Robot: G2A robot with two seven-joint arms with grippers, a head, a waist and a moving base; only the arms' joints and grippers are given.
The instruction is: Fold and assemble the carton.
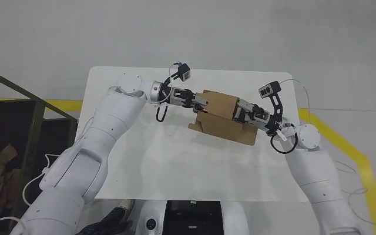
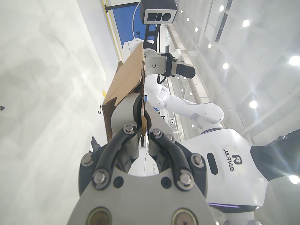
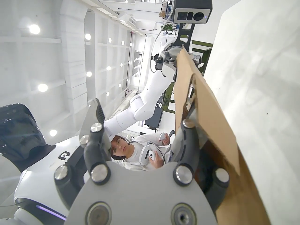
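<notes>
- Over the white table (image 1: 147, 164), the carton (image 1: 223, 114) sits between my two grippers; I cannot tell if it touches the top
- My left gripper (image 2: 140, 108) is squeezed tight on one end of the cardboard
- My right gripper (image 3: 143, 113) is wide open at the other end, one finger (image 3: 186, 129) tucked behind a flap (image 3: 211, 118), the other finger (image 3: 95, 111) touching nothing

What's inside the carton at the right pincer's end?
One finger of the right pincer is tucked inside the carton at its open end; the other is outside. Deeper inside is covered by cardboard.
</notes>
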